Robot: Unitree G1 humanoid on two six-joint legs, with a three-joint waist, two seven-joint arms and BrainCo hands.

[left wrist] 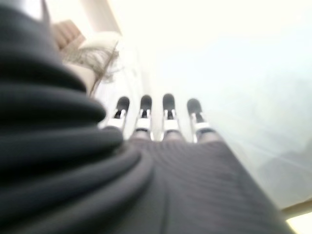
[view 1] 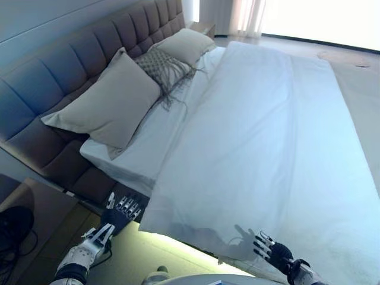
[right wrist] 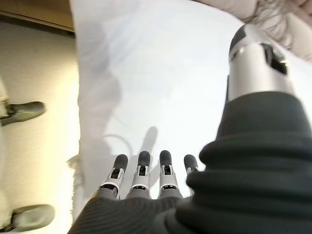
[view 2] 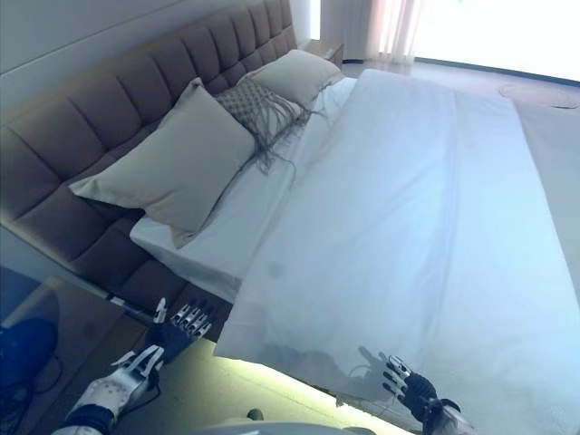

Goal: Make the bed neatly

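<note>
A white duvet lies smooth over most of the bed, its near edge hanging over the bed's side. At the padded headboard lean a large beige pillow, a fringed patterned cushion and a second pillow. White sheet shows between pillows and duvet. My left hand hovers open beside the bed's near corner, fingers straight, holding nothing. My right hand hangs open over the duvet near its hanging edge, fingers spread and empty.
A dark bedside table stands at the lower left beside the bed. Pale floor runs along the bed's near side. Curtains and a bright window lie beyond the far end of the bed.
</note>
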